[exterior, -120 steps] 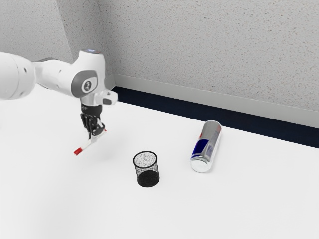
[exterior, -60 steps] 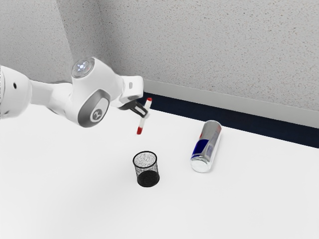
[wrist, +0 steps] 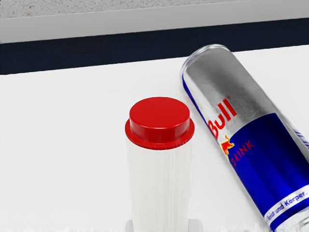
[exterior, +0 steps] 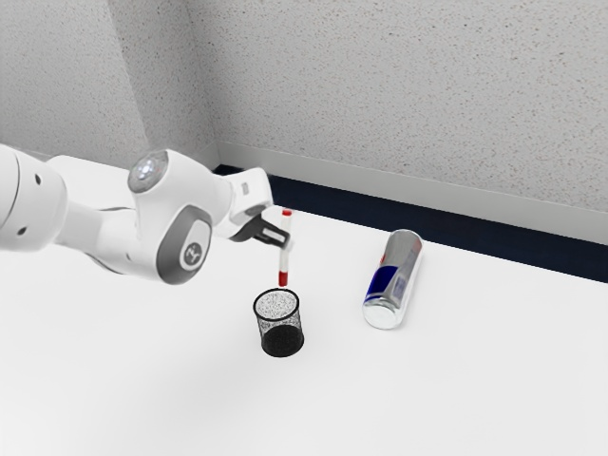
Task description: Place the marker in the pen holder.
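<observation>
Wrist view, marker (wrist: 160,181), can (wrist: 258,145) reading "Bull", "DRINK"

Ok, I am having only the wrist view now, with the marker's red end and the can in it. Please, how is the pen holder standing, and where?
Observer: In the exterior view, the pen holder stands upright, its open rim just below the lower end of the marker in the picture. I cannot tell if they line up in depth.
Operator: And the marker's lower end, is it already inside?
Observer: No, that red end is outside the holder; the gripper holds the marker nearly upright, around its middle.
Operator: Is the can touching the holder?
Observer: No, the can lies toward the exterior view's right, apart from it.
</observation>
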